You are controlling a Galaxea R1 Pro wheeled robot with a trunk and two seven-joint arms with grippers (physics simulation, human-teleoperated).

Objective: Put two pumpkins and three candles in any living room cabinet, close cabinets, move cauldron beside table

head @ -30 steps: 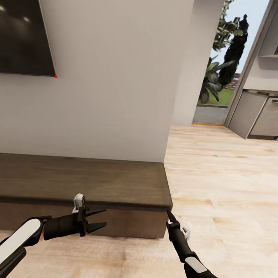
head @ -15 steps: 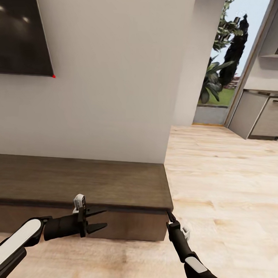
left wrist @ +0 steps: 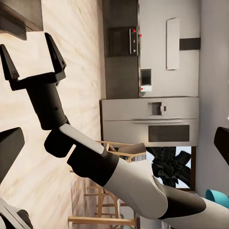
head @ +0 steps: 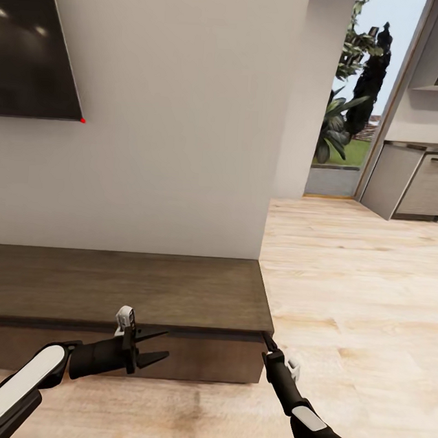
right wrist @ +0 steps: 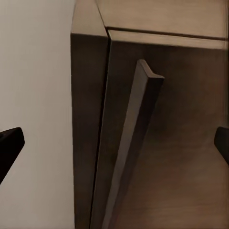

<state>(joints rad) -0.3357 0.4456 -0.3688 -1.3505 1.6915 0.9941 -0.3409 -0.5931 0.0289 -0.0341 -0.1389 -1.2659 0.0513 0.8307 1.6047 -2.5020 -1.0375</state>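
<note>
Cabinet [head: 130, 291]: low dark-brown unit against the beige wall, its end at the wood plank floor [head: 357, 299].
Left gripper [head: 159, 346]: fingers spread, empty, in front of the cabinet's front panel.
Right gripper [head: 265, 338]: at the cabinet's right front corner, fingers spread wide, gripping nothing.
Television [head: 32, 45]: dark screen above.

A home: living room opening onto a kitchen

A dark screen [head: 32, 45] hangs on a beige wall [head: 180, 113] above a low dark-brown wood cabinet [head: 124, 291] standing on light plank floor [head: 358, 273]. Past the wall's corner a glazed opening [head: 353, 91] shows garden plants, and beside it stand grey kitchen units [head: 422, 179]; the left wrist view shows a built-in oven [left wrist: 157, 131].
</note>
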